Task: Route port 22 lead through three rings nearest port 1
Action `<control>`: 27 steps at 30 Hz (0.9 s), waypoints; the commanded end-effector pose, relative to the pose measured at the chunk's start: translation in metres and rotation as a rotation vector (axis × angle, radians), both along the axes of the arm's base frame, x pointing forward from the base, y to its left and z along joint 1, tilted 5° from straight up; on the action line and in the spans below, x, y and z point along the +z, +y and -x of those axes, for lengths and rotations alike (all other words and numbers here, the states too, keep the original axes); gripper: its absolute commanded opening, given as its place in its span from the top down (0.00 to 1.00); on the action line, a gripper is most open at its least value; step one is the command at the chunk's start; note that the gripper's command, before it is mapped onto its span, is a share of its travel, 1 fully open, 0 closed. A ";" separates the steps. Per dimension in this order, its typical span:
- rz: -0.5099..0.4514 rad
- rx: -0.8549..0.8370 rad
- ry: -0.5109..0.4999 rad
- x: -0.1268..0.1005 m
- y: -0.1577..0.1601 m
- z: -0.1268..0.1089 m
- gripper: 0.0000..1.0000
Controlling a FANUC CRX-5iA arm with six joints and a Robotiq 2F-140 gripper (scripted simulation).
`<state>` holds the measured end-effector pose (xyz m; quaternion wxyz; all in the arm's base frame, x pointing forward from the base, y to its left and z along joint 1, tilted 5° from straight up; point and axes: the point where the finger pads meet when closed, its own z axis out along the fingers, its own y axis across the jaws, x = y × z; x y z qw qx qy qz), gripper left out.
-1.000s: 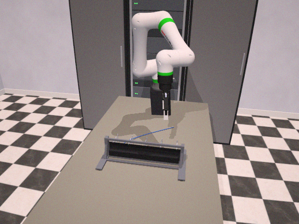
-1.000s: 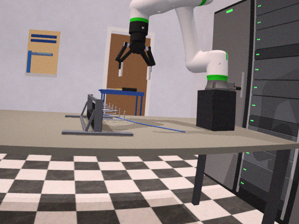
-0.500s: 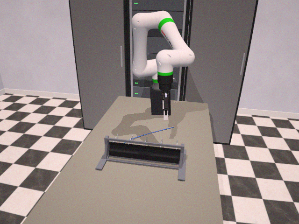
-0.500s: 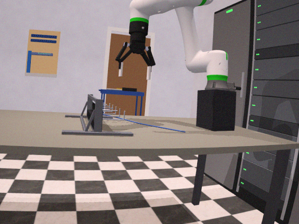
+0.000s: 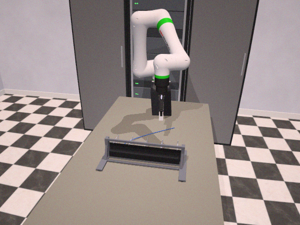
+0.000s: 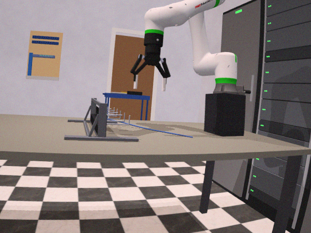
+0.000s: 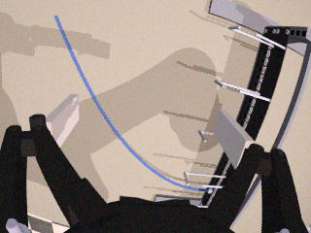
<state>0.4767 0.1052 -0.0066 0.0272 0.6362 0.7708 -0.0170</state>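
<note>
The gripper (image 6: pixel 149 85) hangs fully open and empty above the table, while the thin, light, limp-looking lead (image 5: pixel 154 133) lies on the table behind the rack, best pinched near its free end.

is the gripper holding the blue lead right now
No, the gripper hangs open high above the table, while the blue lead lies flat on the tabletop.

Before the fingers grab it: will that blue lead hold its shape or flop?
Likely floppy: the blue lead is thin and lies in a loose curve on the table. Probably light, so it may slide or whip when dragged. One end stays anchored at the rack, so a hard pull could shift that freestanding frame.
</note>
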 end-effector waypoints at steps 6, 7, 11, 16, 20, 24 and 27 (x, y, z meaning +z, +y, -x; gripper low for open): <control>0.020 -0.050 -0.001 -0.033 -0.043 0.061 0.00; 0.020 -0.053 -0.001 -0.035 -0.046 0.065 0.00; 0.021 -0.053 -0.001 -0.035 -0.046 0.065 0.00; 0.021 -0.053 -0.001 -0.035 -0.046 0.065 1.00; 0.021 -0.053 -0.001 -0.035 -0.046 0.065 1.00; 0.021 -0.053 -0.001 -0.035 -0.046 0.065 1.00; 0.021 -0.053 -0.001 -0.035 -0.046 0.065 1.00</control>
